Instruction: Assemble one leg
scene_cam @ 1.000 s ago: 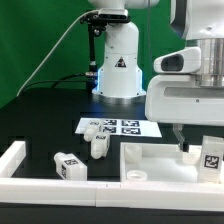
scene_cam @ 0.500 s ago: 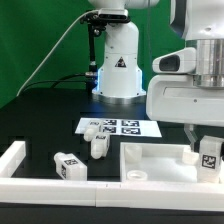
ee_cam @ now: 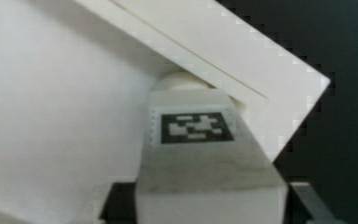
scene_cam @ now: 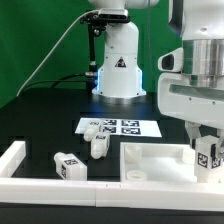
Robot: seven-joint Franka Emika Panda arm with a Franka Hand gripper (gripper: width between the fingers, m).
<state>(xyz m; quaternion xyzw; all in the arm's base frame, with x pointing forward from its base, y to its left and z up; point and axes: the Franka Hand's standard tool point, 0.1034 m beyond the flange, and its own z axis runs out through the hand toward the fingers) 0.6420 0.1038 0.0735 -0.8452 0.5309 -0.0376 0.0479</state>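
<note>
My gripper (scene_cam: 205, 150) is shut on one leg (scene_cam: 207, 156), a small white block with a black-and-white tag. It holds the leg upright at the exterior view's right, over the near right corner of the large flat white panel (scene_cam: 150, 160). In the wrist view the leg (ee_cam: 199, 128) fills the middle between my dark fingers (ee_cam: 119, 205), its far end at a corner of the panel (ee_cam: 51, 100). I cannot tell whether the leg touches the panel. Three more legs lie loose on the table (scene_cam: 68, 166), (scene_cam: 100, 146), (scene_cam: 91, 128).
The marker board (scene_cam: 125, 127) lies behind the panel, in front of the robot base (scene_cam: 118, 65). White border rails run along the exterior view's left (scene_cam: 14, 158) and along the front edge (scene_cam: 110, 190).
My gripper, with the leg in it, has shifted a little toward the exterior view's left, and the wrist has turned. The loose legs have not moved.
</note>
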